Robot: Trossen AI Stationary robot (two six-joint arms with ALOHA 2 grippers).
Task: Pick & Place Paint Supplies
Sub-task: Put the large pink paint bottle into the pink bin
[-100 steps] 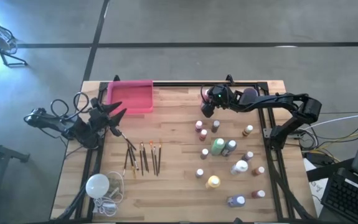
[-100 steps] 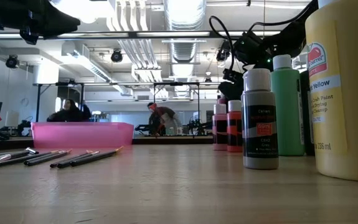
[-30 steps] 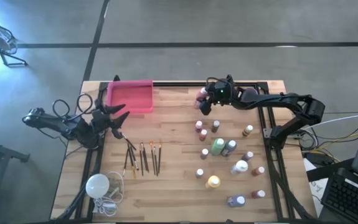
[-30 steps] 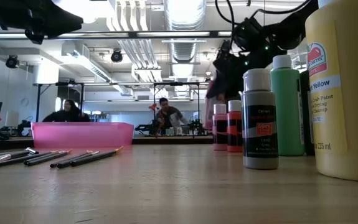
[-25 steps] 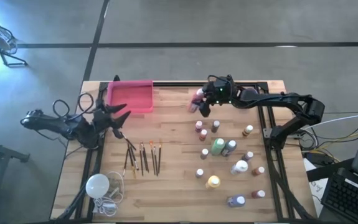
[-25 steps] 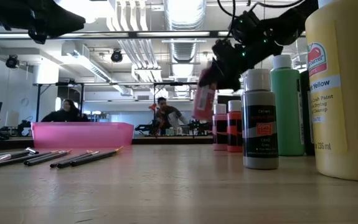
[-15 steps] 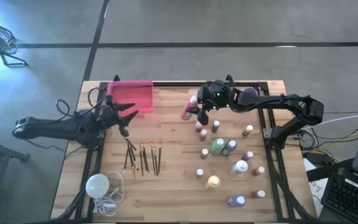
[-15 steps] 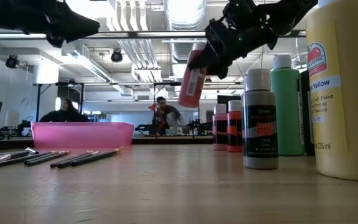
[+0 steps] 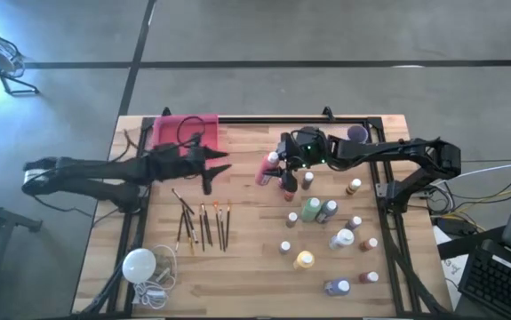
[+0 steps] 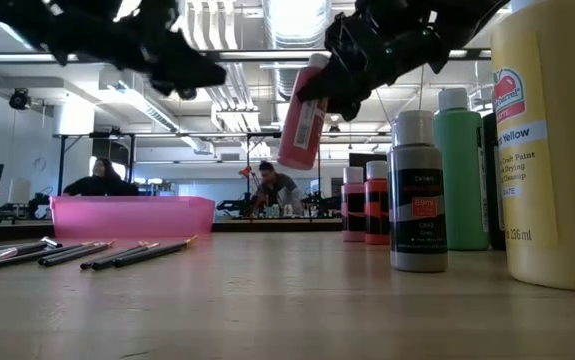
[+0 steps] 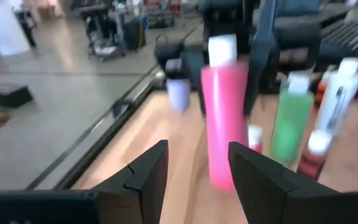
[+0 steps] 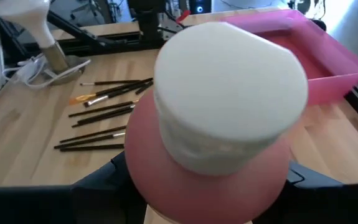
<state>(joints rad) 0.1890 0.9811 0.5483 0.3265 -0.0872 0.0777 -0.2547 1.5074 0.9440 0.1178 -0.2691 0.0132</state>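
A pink paint bottle (image 9: pixel 265 168) with a white cap hangs tilted above the table's middle, with my right gripper (image 9: pixel 281 165) shut on it; in the low view the pink bottle (image 10: pixel 302 120) is well above the wood. My left gripper (image 9: pixel 218 172) stands open just left of it, fingers pointing at the pink bottle (image 11: pixel 223 118), which is still ahead of the fingertips (image 11: pixel 197 168). Several thin brushes (image 9: pixel 203 223) lie flat on the table. A pink tray (image 9: pixel 184 132) sits at the far left, partly under my left arm. My right gripper pinches the pink bottle's upper body (image 12: pixel 142 182) just below the white cap (image 12: pixel 228 93), one finger on each side. The fingers come slanting down from the table's right. The bottle is lifted clear and tilted, cap toward the wrist and base (image 10: pixel 296 160) down toward the left.
Many more white-capped bottles (image 9: pixel 322 222) stand on the table's right half; the nearest ones (image 9: pixel 289 187) are right under my right gripper. A white bulb with a cord (image 9: pixel 139 265) lies at the near left corner. Bare wood lies between brushes and bottles.
My right gripper has carried the pink bottle up and toward the table's left and near side, and the bottle has tipped further. My left gripper has swung out toward the table's right, past the tray, up to the bottle, staying open.
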